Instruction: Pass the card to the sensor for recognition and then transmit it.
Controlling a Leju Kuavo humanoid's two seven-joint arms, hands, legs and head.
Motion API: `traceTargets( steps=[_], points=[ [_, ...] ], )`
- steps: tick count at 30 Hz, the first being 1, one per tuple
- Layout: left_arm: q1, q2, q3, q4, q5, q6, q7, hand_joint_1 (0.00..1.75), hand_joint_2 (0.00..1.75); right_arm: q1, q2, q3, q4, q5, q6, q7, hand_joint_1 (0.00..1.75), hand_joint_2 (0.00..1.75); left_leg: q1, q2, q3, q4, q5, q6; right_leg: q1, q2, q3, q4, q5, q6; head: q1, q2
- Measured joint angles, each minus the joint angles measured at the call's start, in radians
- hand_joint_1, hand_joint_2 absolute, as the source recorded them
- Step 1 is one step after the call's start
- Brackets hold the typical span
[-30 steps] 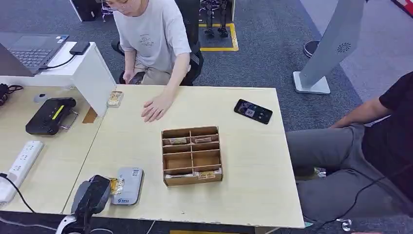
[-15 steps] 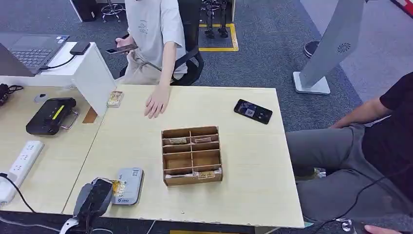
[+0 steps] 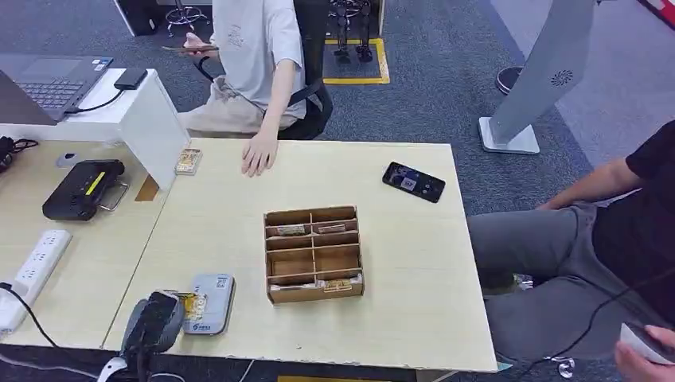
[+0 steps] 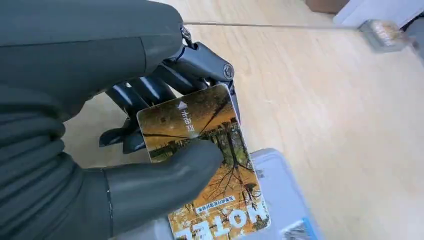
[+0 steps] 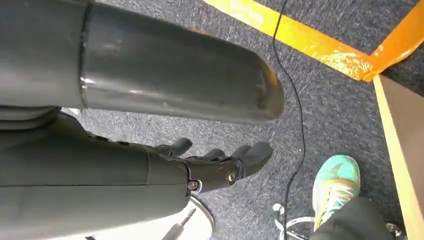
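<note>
Card (image 4: 210, 165) pinched flat in left hand (image 3: 151, 325) over grey sensor (image 3: 208, 304), we judge for reading; right hand (image 5: 220, 167) hangs empty, fingers loosely extended.

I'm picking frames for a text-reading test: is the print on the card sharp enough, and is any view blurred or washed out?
Left wrist view: the card, held by the left hand, is sharp, its "MOTEL" print legible though upside down; the far table is soft. Head view: evenly lit, no glare, the card too small to read. Right wrist view: the right hand is in focus, with a dull sheen on the cover.
</note>
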Motion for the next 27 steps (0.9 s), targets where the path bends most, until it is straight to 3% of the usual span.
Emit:
traceTargets(
  steps=[4,9,16,20,27],
  points=[
    [-0.008,-0.005,0.009,-0.07,0.144,-0.009,-0.109,1.75,1.75,-0.013,-0.006,0.005,0.029,-0.001,-0.013,-0.007,0.0,0.0,0.0,0.0,0.0,0.0,0.0,0.0,0.0,0.0,0.0,0.0,0.0,0.0,0.0,0.0],
    [-0.07,0.001,0.016,-0.163,0.203,0.006,-0.156,1.75,1.75,-0.032,-0.01,0.015,0.05,-0.001,-0.012,-0.007,0.0,0.0,0.0,-0.001,-0.001,0.0,0.001,0.0,0.0,0.0,-0.001,0.0,0.001,0.0,0.0,0.0],
    [-0.241,0.069,0.018,-0.204,0.173,0.07,-0.124,1.75,1.75,-0.051,-0.02,0.039,0.062,0.016,-0.008,0.0,0.0,0.0,0.001,-0.001,-0.002,0.0,0.005,-0.001,0.001,-0.001,-0.002,0.0,0.003,-0.001,0.0,0.0],
    [-0.353,0.114,0.017,-0.204,0.069,0.135,-0.116,1.75,1.75,-0.052,-0.032,0.056,0.069,0.018,0.007,0.005,0.0,0.0,0.001,-0.001,-0.002,0.0,0.005,-0.001,0.002,-0.001,-0.002,0.0,0.005,-0.001,0.0,0.0],
    [-0.405,0.138,0.017,-0.204,0.049,0.145,-0.115,1.75,1.75,-0.053,-0.039,0.074,0.078,0.019,0.008,0.008,0.0,0.0,0.001,0.0,-0.002,0.0,0.005,-0.001,0.002,0.001,-0.003,0.0,0.005,-0.001,0.0,0.0]
  ],
)
